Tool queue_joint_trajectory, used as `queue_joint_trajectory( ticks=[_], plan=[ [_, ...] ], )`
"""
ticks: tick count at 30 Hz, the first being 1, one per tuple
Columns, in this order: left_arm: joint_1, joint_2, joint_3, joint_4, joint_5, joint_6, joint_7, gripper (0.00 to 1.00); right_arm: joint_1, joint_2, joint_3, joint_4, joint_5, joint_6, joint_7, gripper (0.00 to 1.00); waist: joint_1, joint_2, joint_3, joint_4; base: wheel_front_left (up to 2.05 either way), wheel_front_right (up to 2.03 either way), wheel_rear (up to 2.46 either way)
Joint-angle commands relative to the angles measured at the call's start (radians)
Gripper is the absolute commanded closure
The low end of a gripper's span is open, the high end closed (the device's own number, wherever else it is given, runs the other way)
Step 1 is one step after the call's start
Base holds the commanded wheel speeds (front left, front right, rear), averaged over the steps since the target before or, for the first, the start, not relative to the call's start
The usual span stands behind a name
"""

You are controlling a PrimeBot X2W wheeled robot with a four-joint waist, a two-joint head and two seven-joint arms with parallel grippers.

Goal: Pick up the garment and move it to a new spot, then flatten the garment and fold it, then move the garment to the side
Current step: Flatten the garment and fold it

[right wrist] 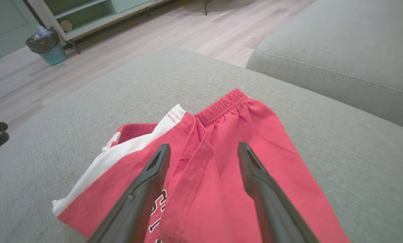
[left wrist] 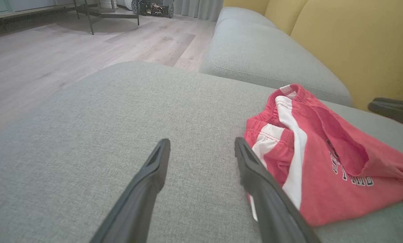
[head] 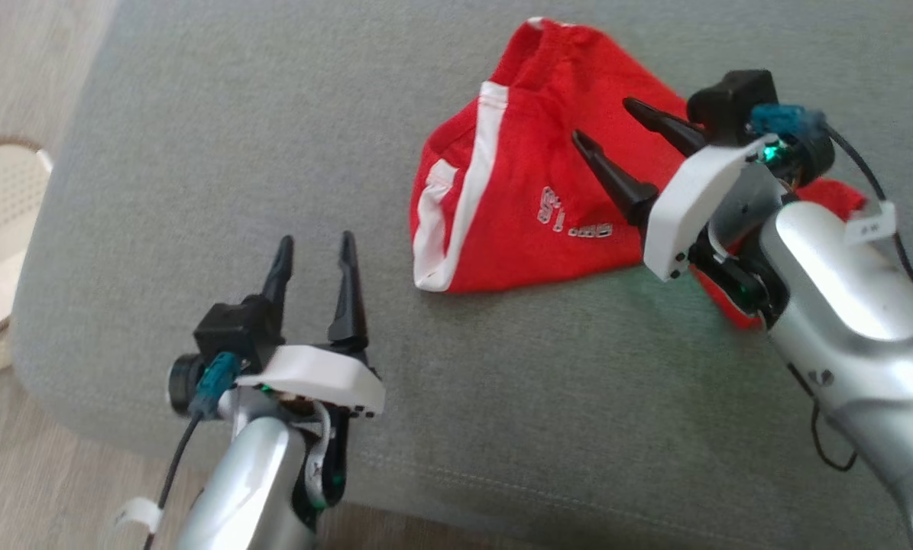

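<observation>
Your red garment lies bunched on the grey cushion, so your right gripper hangs over it, fingers spread and empty, placed for a grab, though whether the tips touch cloth is unclear. Your left gripper sits near the white-striped edge, also spread and empty, ready to help.

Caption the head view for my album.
Red shorts bunched on a grey cushion, right pincer open over them, left pincer open nearby.

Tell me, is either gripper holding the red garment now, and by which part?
Nothing is held. The left gripper is open over the grey cushion beside the red garment; the right gripper is open above it, gripping no cloth.
</observation>
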State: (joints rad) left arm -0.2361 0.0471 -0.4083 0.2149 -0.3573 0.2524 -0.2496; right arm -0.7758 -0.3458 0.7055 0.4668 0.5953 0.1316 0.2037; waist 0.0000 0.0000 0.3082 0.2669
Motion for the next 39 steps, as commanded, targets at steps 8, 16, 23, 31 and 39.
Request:
queue_joint_trajectory(
  ticks=[8,16,23,31,39],
  plan=[
    [-0.059,0.003,-0.008,-0.039,-0.028,0.028,-0.012,0.0,-0.12,-0.035,0.149,0.071,0.09,-0.001,-0.041,0.0,0.0,0.0,0.048,0.047,0.0,0.0,0.0],
    [-0.066,0.003,-0.021,-0.038,-0.034,0.036,-0.012,0.0,-0.167,-0.036,0.247,0.136,0.161,-0.001,-0.081,0.0,0.0,0.0,0.059,0.052,0.0,0.0,0.0],
    [-0.067,0.003,-0.02,-0.03,-0.035,0.041,-0.012,0.0,-0.198,-0.049,0.328,0.152,0.207,-0.001,-0.136,1.0,0.0,0.0,0.049,0.032,0.0,0.0,0.0],
    [-0.053,0.003,0.009,-0.008,-0.021,0.028,-0.012,0.0,-0.184,-0.082,0.374,0.148,0.239,-0.001,-0.217,1.0,0.0,0.0,-0.013,-0.037,0.0,0.0,0.0],
    [-0.034,0.003,0.06,0.009,0.005,0.004,-0.012,0.0,-0.127,-0.158,0.403,0.096,0.241,-0.001,-0.275,1.0,0.0,0.0,-0.092,-0.15,0.0,0.0,0.0]
  ],
)
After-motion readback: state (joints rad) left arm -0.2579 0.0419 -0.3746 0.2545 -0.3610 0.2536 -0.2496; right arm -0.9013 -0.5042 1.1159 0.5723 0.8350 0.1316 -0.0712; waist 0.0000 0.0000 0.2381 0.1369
